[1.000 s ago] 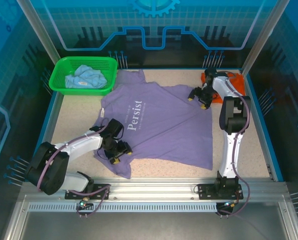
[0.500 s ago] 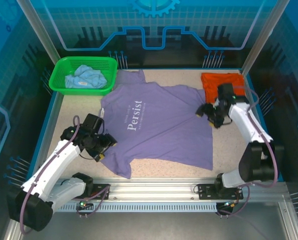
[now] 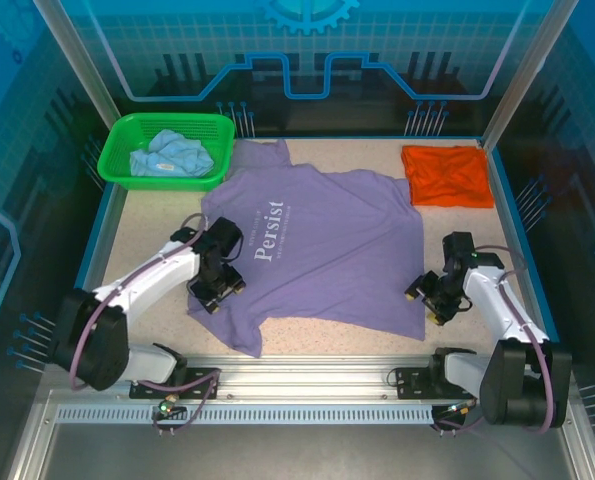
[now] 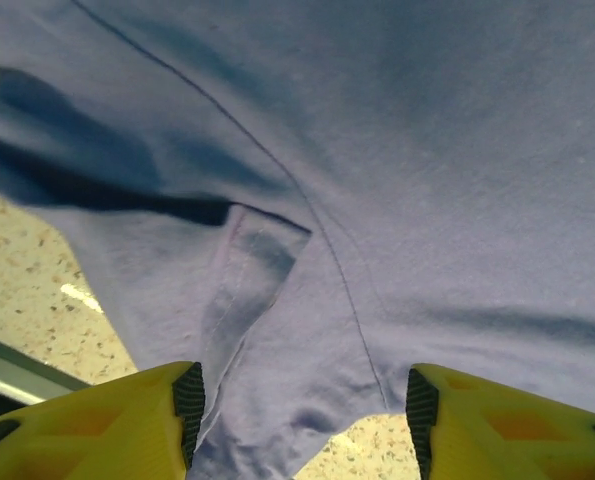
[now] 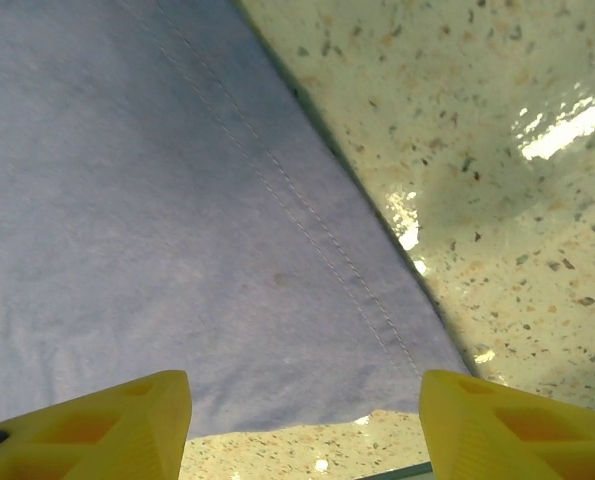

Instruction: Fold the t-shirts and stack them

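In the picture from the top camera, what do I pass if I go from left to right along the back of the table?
green basket with a light blue shirt inside → purple shirt → orange shirt

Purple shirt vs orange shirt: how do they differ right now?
The purple shirt lies spread open mid-table. The orange shirt is folded into a compact rectangle at the far right corner. The purple shirt covers far more surface than the orange shirt. The purple shirt bears white lettering, and the orange shirt shows none. Both lie flat on the table.
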`<state>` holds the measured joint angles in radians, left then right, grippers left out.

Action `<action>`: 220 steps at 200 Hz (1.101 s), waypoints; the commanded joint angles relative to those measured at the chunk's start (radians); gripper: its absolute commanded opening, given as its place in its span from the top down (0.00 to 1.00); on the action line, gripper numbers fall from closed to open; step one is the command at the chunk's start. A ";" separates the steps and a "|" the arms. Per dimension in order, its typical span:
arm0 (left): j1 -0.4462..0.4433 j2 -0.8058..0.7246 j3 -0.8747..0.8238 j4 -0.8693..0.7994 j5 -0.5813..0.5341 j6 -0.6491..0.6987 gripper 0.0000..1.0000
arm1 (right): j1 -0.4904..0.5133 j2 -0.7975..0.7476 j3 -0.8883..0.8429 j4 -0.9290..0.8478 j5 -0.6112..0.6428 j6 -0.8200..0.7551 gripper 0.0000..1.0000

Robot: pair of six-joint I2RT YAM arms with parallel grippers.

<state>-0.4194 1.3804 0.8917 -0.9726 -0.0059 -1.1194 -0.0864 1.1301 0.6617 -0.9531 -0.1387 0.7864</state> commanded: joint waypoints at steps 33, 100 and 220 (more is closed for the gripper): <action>-0.058 0.071 -0.052 0.079 -0.051 0.015 0.45 | -0.015 -0.006 -0.020 -0.027 0.004 -0.032 0.39; -0.064 0.091 -0.078 0.082 -0.092 0.028 0.53 | -0.016 0.006 -0.034 0.004 -0.016 -0.048 0.41; -0.071 0.098 -0.112 0.102 -0.092 0.033 0.65 | -0.016 0.022 -0.036 -0.001 0.025 -0.067 0.43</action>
<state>-0.4828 1.4685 0.7639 -0.8543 -0.0692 -1.0973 -0.0864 1.1519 0.6384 -0.9409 -0.1375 0.7326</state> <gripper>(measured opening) 0.368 0.574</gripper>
